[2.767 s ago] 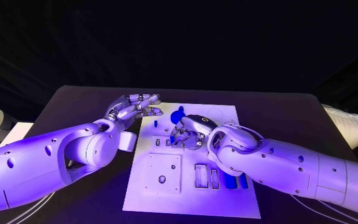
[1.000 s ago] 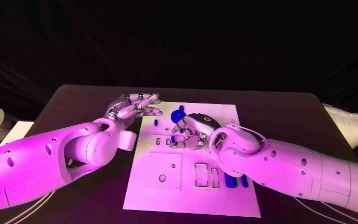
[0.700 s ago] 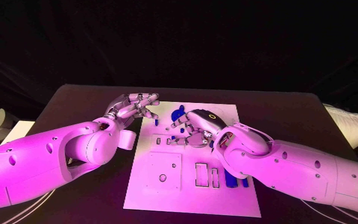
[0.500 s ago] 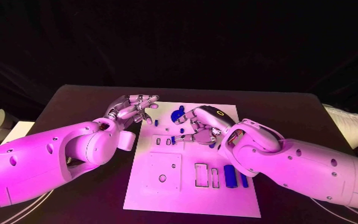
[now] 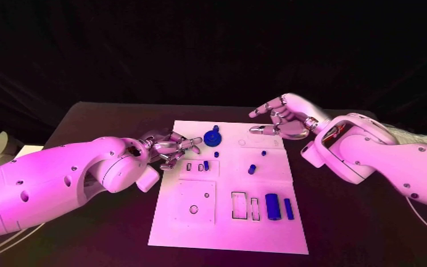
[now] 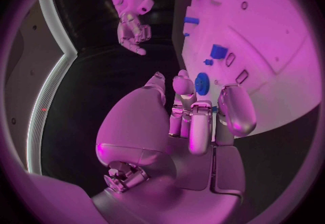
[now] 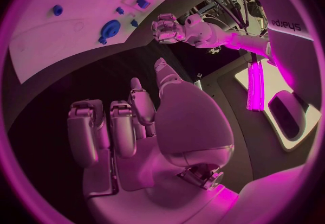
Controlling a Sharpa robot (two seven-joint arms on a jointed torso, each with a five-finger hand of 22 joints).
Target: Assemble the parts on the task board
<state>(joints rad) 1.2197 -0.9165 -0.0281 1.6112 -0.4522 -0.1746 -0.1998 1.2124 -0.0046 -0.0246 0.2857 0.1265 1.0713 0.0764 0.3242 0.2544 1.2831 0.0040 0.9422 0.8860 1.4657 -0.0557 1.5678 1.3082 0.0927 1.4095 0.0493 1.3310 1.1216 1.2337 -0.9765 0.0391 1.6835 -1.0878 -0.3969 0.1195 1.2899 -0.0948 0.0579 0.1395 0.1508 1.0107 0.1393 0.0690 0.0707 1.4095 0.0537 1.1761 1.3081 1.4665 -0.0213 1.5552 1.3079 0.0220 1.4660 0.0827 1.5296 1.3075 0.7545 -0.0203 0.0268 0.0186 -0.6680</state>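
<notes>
The white task board lies in the lower middle of the head view. The left hand sits at its left edge, fingers curled, holding nothing. The right hand hangs over its upper right corner, fingers loosely apart, empty. A round blue gear lies near the board's top, and two blue blocks lie at its lower right.

Black table under the white plate, dark backdrop behind it
</notes>
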